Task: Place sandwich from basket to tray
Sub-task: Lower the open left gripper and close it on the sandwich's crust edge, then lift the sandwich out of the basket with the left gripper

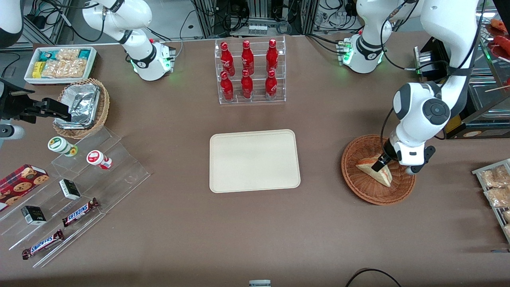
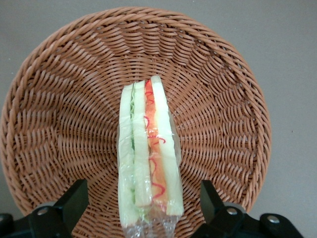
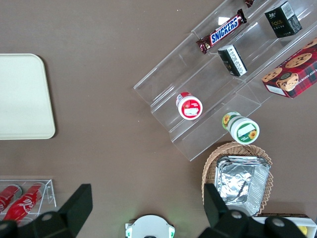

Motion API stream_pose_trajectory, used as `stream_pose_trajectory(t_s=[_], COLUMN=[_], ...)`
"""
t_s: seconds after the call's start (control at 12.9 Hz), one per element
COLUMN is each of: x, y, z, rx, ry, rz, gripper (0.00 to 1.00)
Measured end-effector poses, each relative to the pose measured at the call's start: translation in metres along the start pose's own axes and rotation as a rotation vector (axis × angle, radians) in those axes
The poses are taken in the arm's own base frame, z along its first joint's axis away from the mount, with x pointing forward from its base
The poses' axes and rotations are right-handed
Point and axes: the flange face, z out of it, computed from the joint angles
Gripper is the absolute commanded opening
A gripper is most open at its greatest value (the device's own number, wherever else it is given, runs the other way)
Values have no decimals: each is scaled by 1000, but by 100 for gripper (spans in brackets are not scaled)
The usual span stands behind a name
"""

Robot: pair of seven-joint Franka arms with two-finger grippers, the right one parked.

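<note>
Nearest the front camera the Snickers bars (image 1: 42,244) sit idle; at three o'clock from the tray (image 1: 254,160), the gripper (image 1: 383,162) dips into the basket (image 1: 360,187) over the sandwich (image 1: 375,171). Wrist view: both fingers (image 2: 74,201) spread wide, straddling the wedge, gripping nothing. Grasp pending; closing comes next.

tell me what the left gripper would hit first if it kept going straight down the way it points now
Most likely the sandwich: the left gripper is open over the basket, one finger on each side of the wedge. The fingers themselves would probably meet the basket's woven floor, though depth is hard to judge.
</note>
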Motion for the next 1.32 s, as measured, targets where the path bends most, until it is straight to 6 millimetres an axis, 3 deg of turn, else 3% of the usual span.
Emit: stream_pose_trajectory(t_s=[0.31, 0.39, 0.46, 0.54, 0.62, 0.7, 1.08, 1.32], x=[-1, -1, -2, -3, -4, -4, 0, 2], y=[0, 1, 2, 3, 3, 3, 8, 26], z=[11, 15, 18, 22, 25, 27, 20, -8], rx=[0, -2, -4, -4, -4, -3, -17, 6], ry=[-2, -2, -2, -3, -5, -5, 6, -6], rz=[1, 2, 4, 5, 5, -2, -30, -1], gripper=[98, 92, 79, 47, 21, 1, 0, 0])
